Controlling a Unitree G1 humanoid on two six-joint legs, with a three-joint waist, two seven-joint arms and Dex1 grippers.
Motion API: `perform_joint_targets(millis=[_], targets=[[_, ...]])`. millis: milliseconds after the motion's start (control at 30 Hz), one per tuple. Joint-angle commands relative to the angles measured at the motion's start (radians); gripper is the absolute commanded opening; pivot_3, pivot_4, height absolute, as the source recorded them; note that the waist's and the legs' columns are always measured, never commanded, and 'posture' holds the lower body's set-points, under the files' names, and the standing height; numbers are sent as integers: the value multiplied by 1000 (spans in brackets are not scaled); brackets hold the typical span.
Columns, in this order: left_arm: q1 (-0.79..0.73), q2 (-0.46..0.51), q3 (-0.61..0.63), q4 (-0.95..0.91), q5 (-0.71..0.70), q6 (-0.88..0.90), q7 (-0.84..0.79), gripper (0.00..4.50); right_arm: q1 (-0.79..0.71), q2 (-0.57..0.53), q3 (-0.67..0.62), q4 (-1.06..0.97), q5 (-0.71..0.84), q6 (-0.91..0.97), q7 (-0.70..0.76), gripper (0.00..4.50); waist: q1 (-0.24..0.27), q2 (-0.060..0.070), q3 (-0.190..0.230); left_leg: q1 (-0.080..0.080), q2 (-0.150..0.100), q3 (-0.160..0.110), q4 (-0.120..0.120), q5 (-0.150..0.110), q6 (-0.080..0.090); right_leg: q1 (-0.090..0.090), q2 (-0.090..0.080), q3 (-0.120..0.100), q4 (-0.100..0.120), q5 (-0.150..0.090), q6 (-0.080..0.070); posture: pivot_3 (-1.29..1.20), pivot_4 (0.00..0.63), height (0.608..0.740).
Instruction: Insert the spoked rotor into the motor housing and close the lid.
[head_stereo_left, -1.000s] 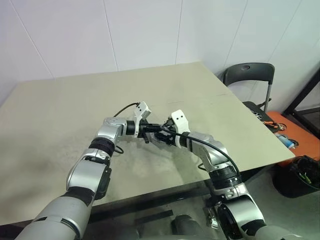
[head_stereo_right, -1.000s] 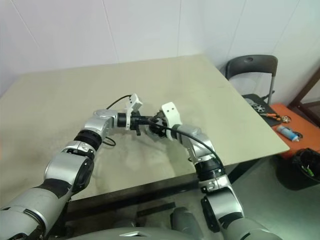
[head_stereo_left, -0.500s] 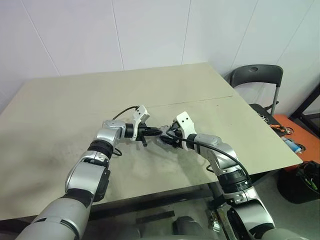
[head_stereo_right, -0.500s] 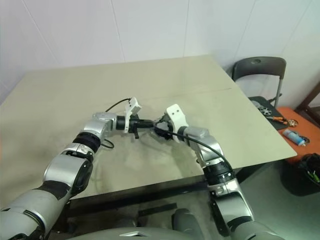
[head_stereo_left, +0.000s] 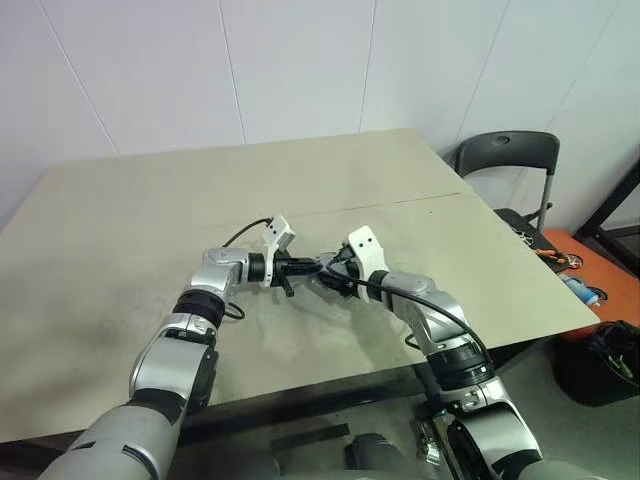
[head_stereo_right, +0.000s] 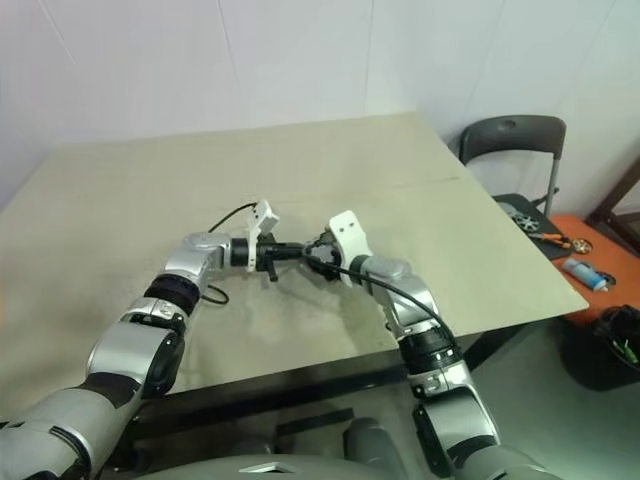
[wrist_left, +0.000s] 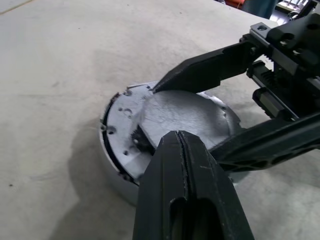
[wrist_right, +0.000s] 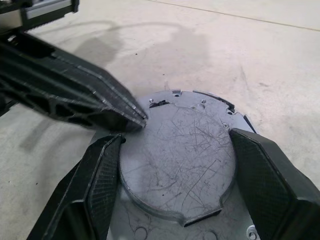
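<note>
The motor housing (wrist_left: 116, 167), a squat silver-grey cylinder, stands on the table near its front middle. The lid (wrist_right: 180, 160), a scratched light-grey disc, lies on top of it. My right gripper (wrist_right: 176, 135) straddles the lid, one finger (wrist_right: 100, 190) against each side of the disc, part open. My left gripper (wrist_left: 180, 135) comes in from the opposite side with its fingers shut together, and its tip rests on the lid's edge beside the right finger. In the left eye view the two grippers meet at the housing (head_stereo_left: 330, 283). The spoked rotor is hidden.
The beige table (head_stereo_left: 150, 200) stretches wide around the housing, its front edge close behind my arms. A dark chair (head_stereo_left: 505, 150) stands off the table's right corner. An orange surface with tools (head_stereo_left: 590, 285) and a black bin (head_stereo_left: 612, 355) lie lower right.
The head camera's view has shifted. Both grippers keep their places at the housing and the lid.
</note>
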Motion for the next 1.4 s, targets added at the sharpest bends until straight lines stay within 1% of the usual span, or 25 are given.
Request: perform_joint_targets(millis=[33, 233, 367, 600, 800, 967, 1000, 1167, 1400], targets=[[31, 0, -12, -20, 4, 36, 2, 28, 22, 42, 7, 48, 16, 22, -14, 3042, -1, 0, -1, 1, 0, 0, 0, 0, 0, 1, 0, 0, 0, 0, 0, 0, 0, 740], [31, -2, 16, -46, -22, 76, 26, 28, -14, 100, -75, 83, 19, -29, -96, 3042, -5, 0, -1, 1, 1, 0, 1, 0, 0, 0, 1, 0, 1, 0, 0, 0, 0, 740], [38, -1, 29, -62, -31, 94, 36, 28, -36, 115, -101, 141, 3, -67, -140, 3042, -10, 0, -1, 1, 0, 0, 2, 0, 0, 1, 1, 0, 2, 1, -1, 0, 0, 740], [79, 9, 23, -108, -40, 107, 44, 28, -23, 104, -71, 129, 1, -73, -111, 3042, -13, 0, -1, 5, 0, 0, 2, 1, -1, 4, 1, 1, 2, 2, -4, 0, 0, 740], [81, 12, 26, -125, -45, 119, 51, 28, -22, 88, -38, 132, -15, -91, -93, 3042, -13, 0, -1, 4, 0, 0, 2, 1, -1, 4, 1, 1, 2, 2, -4, 0, 0, 740], [76, 10, 32, -133, -52, 121, 56, 28, -12, 52, 106, 179, -138, -155, -100, 3042, -14, 0, -1, 4, 0, 0, 2, 1, -1, 4, 1, 1, 2, 2, -4, 0, 0, 740], [75, 10, 32, -135, -52, 122, 56, 28, -12, 52, 116, 194, -147, -157, -103, 3042, -15, 0, -1, 4, 0, 0, 2, 1, -1, 4, 1, 1, 2, 2, -4, 0, 0, 740], [77, 6, 32, -160, -60, 124, 53, 28, 10, 94, 88, 206, -103, -124, -79, 3042, -28, 1, -1, 5, 0, 0, 2, 1, -1, 5, 1, 1, 2, 2, -4, 0, 0, 740], [69, -8, 29, -192, -62, 128, 58, 28, 2, 70, 16, 200, -67, -60, -65, 3042, -25, 1, -1, 5, 0, 0, 0, 1, -1, 4, 1, 1, 1, 2, -3, 0, 0, 740]])
